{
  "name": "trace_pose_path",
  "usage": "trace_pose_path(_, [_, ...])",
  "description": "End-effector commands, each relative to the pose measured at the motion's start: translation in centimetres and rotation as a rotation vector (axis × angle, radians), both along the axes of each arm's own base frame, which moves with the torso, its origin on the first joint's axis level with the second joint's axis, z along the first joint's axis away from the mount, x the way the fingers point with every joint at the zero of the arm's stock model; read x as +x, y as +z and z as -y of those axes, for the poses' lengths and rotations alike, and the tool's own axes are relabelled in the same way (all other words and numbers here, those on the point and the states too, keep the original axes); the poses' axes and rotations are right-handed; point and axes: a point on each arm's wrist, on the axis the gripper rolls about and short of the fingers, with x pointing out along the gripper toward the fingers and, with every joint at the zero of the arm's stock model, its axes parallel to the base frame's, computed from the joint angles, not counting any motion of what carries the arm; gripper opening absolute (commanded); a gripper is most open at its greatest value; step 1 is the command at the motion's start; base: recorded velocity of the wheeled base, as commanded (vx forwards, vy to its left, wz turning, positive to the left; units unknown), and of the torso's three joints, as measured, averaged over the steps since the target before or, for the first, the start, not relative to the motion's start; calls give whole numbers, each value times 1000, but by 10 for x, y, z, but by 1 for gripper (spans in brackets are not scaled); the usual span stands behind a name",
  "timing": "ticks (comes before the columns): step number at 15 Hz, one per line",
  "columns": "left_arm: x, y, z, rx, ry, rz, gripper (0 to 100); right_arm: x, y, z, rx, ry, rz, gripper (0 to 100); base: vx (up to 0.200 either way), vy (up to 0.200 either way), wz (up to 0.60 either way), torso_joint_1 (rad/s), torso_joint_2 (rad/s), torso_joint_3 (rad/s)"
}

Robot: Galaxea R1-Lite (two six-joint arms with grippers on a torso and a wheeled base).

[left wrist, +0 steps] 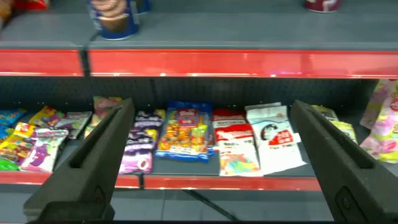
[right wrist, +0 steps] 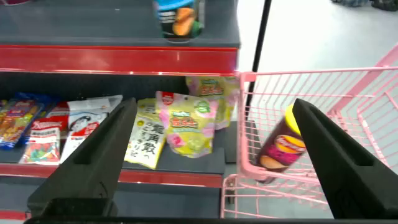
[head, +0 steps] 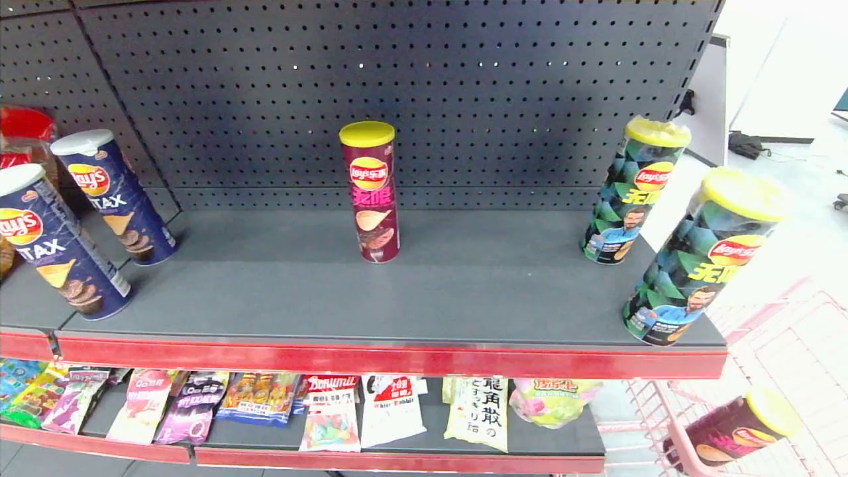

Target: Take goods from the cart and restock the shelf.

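A maroon can [head: 735, 429] with a yellow lid is seen lying tilted in the pink wire cart [head: 795, 344], close to the cart's corner nearest the shelving. Its long axis is slanted: the lid end is raised and turned away from the shelving, and the base is sunk toward the cart's floor. It is touched by neither gripper.

The right gripper [right wrist: 211, 168] is held released, its two dark fingers [right wrist: 93, 162] spread wide with nothing between them. It is placed in front of the right end of the lower shelf [right wrist: 174, 177], with the cart just beyond that end. The left gripper [left wrist: 208, 168] is likewise held released and empty, its fingers [left wrist: 339, 158] splayed before the same lower shelf, where flat snack bags [left wrist: 186, 130] are laid in a row along the front edge.

On the upper shelf [head: 464, 291], which is backed by a dark pegboard [head: 397, 79], five cans are stood upright with their long axes vertical and lids up. A second maroon can [head: 372, 192] is set at the middle, toward the back edge. Two teal cans are kept at the right end: one [head: 633, 192] toward the back, the other [head: 702, 258] at the front right corner, just behind the red front edge [head: 397, 361]. Two blue cans with white lids [head: 116, 195] [head: 56, 242] are placed at the left end, one behind the other.
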Motion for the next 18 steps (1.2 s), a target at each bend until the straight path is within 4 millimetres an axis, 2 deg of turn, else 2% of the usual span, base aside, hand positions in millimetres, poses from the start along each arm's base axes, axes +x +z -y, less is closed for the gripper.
trace_pose_path(1, [0,0,0,0,0,0,100,0,0,0,1,1,-1,100,0,-200,0,-2,7,2])
trace_pose_path(5, [0,0,0,-5,0,0,100,0,0,0,0,1,-1,100,0,0,0,0,0,0])
trace_pose_path(14, [0,0,0,-6,0,0,100,0,0,0,1,1,1,100,0,0,-600,3,4,1])
trace_pose_path(18, [0,0,0,-6,0,0,100,0,0,0,1,1,1,100,0,0,0,0,0,0])
